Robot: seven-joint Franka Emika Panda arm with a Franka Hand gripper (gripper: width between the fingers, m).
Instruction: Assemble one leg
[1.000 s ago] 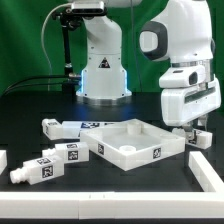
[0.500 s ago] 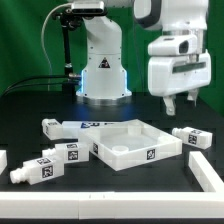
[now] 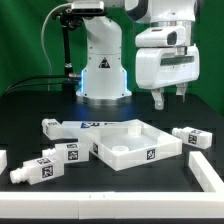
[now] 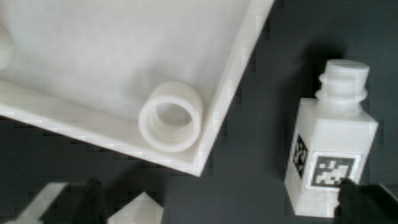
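Gripper (image 3: 170, 99): raised high above the black worktop (image 3: 30, 105) near its edge on the exterior view's right, fingers spread apart and nothing between them.
Leg (image 3: 192, 137): lying on its side on the worktop near that same edge, below the gripper and well clear of it; the wrist view shows the leg (image 4: 333, 135) with its narrower stub end and a tag mark on its upper face.
Panel (image 3: 128, 142): white and tray-like, mid-worktop; the leg lies just beside one panel corner without touching it, and a corner hole (image 4: 173, 117) shows in the wrist view.
Spare legs (image 3: 62, 153): scattered toward the front corner on the exterior view's left.
Marker board (image 3: 90, 123): flat behind the panel.
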